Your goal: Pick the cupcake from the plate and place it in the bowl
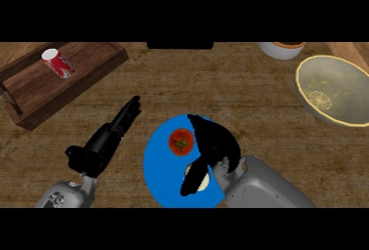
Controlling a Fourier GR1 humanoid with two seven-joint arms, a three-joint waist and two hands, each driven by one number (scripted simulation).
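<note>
A blue plate (162, 171) lies at the counter's front centre. On it sits a red round item with a green top (180, 141). A pale, cream-coloured thing (205, 179), apparently the cupcake, lies near the plate's right edge and is mostly hidden by my right hand (215, 141). That hand hovers over the plate with fingers stretched to the upper left and the thumb lying across the pale thing. The bowl (310, 80), grey inside with a yellow rim, stands at the far right, apart from both hands. My left hand (108, 141) rests open left of the plate.
A dark wooden board (86, 73) at the back left carries a red soda can (57, 62) standing upright. A white container (279, 50) stands at the back, left of the bowl. Bare wooden counter lies between the plate and the bowl.
</note>
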